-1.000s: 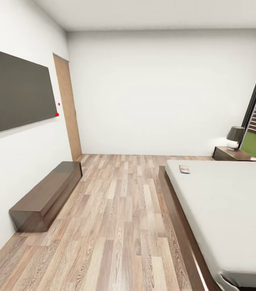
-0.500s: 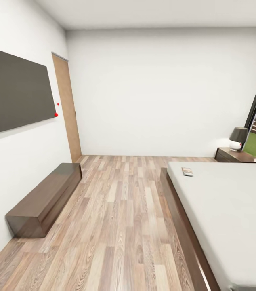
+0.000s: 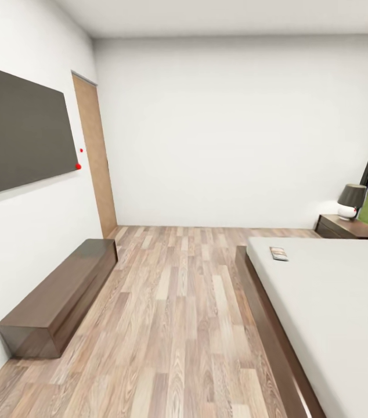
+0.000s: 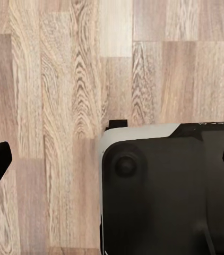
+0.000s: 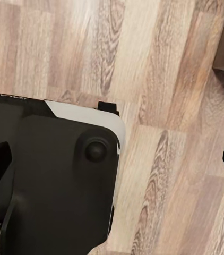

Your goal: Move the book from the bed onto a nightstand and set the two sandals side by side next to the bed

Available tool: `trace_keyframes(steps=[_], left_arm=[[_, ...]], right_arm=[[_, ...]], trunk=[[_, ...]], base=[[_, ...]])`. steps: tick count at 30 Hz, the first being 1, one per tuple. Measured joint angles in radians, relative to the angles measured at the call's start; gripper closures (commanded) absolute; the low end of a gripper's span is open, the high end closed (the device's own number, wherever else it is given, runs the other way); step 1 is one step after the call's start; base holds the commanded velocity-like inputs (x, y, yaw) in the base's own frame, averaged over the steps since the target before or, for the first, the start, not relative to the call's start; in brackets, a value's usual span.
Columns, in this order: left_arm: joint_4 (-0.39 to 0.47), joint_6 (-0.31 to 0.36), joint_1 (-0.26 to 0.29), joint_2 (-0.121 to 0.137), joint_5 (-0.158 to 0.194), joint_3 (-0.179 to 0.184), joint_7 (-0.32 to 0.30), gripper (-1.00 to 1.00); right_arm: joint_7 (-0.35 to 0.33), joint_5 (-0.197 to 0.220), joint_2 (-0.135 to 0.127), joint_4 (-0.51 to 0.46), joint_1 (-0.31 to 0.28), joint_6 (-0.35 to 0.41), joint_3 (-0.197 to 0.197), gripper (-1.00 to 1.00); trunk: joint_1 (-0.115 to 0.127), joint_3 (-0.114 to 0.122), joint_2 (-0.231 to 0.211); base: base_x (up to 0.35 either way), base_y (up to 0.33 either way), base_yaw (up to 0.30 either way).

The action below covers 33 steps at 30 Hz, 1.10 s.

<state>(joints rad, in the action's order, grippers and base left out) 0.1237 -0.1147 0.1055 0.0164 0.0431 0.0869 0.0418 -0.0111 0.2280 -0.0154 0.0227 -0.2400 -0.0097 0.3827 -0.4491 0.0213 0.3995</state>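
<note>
Far off, book (image 3: 278, 253) on bed (image 3: 335, 302), claws (image 4: 112, 164) wide.

You face white walls (image 3: 236, 128) and a floor (image 3: 172, 313) of light, grained wood planks. The bed (image 3: 335, 313) has a plain white mattress in a dark brown frame; left of it sit a dark brown cabinet (image 3: 62, 299), a dark grey screen (image 3: 21, 130) and a tan door (image 3: 94, 157).
</note>
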Motion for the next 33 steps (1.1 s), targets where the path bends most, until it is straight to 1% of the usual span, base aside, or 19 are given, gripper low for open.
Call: trace_keyframes(steps=[22, 33], left_arm=[[0.0, 0.001, 0.0, -0.001, -0.001, 0.001, 0.0, -1.0], [0.0, 0.002, 0.0, -0.003, -0.001, 0.001, 0.0, -1.0]], right_arm=[[0.0, 0.0, -0.003, -0.002, 0.0, -0.001, 0.0, -1.0], [0.0, -0.001, -0.005, 0.0, 0.0, -0.001, 0.001, -1.0]], trunk=[[0.0, 0.0, 0.0], [0.0, 0.0, 0.0]], base=[[0.348, 0.09, 0.0], [0.35, 0.043, 0.0]])
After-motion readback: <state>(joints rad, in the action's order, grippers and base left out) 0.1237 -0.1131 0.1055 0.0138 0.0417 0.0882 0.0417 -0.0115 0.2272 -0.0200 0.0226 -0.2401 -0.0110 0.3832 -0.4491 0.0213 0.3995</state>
